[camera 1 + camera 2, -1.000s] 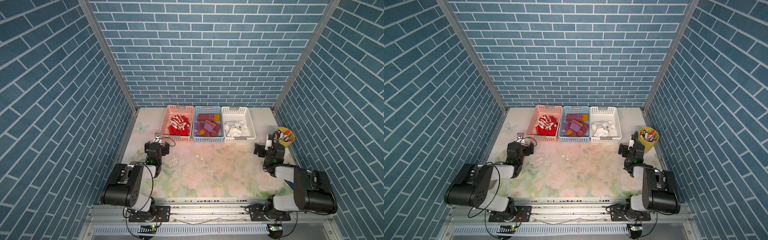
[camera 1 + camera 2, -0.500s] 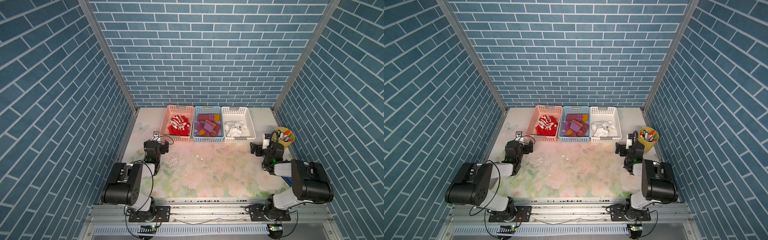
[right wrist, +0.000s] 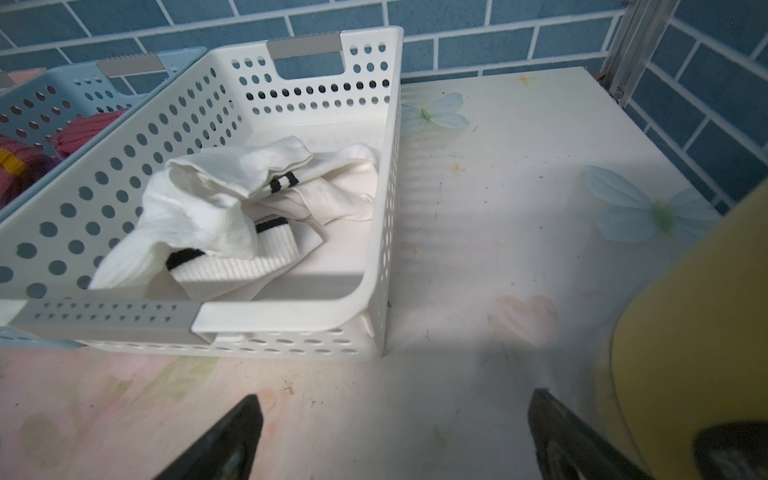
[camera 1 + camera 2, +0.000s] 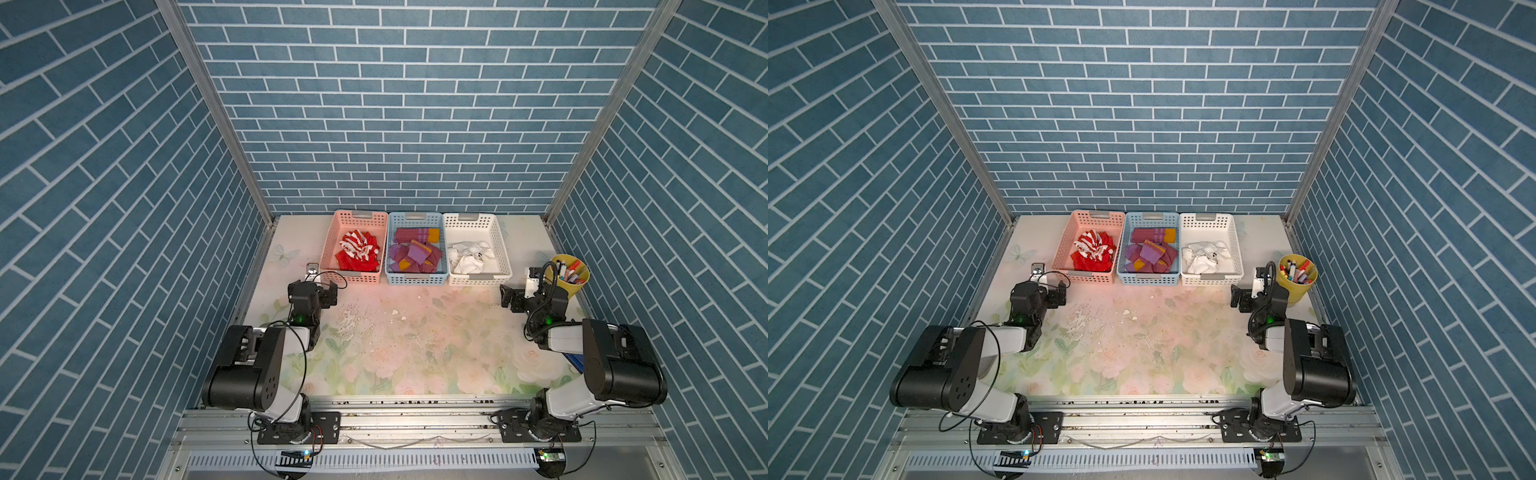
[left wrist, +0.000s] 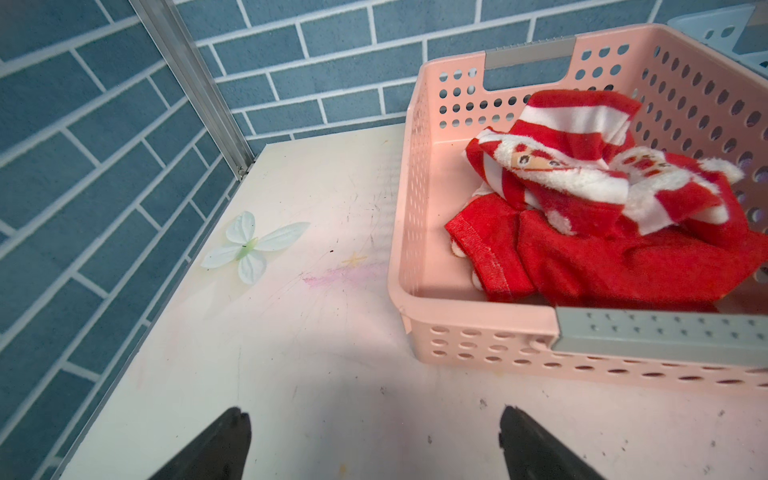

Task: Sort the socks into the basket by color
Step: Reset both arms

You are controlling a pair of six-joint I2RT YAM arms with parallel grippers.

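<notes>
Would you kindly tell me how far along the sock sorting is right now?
Done: the red socks lie in the pink basket, the purple socks in the blue basket, the white socks in the white basket. In hand: nothing; the left gripper and the right gripper are both open and empty. Left: no loose sock shows on the table, so the sorting looks finished.

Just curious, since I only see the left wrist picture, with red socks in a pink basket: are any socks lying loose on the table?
Observer: No, in both top views the table shows no loose sock.
Operator: What stands beside my basket?
Observer: A blue basket holding purple socks.
Operator: And the other pincer?
Observer: The right pincer is open and empty, facing a white basket of white socks.
</notes>
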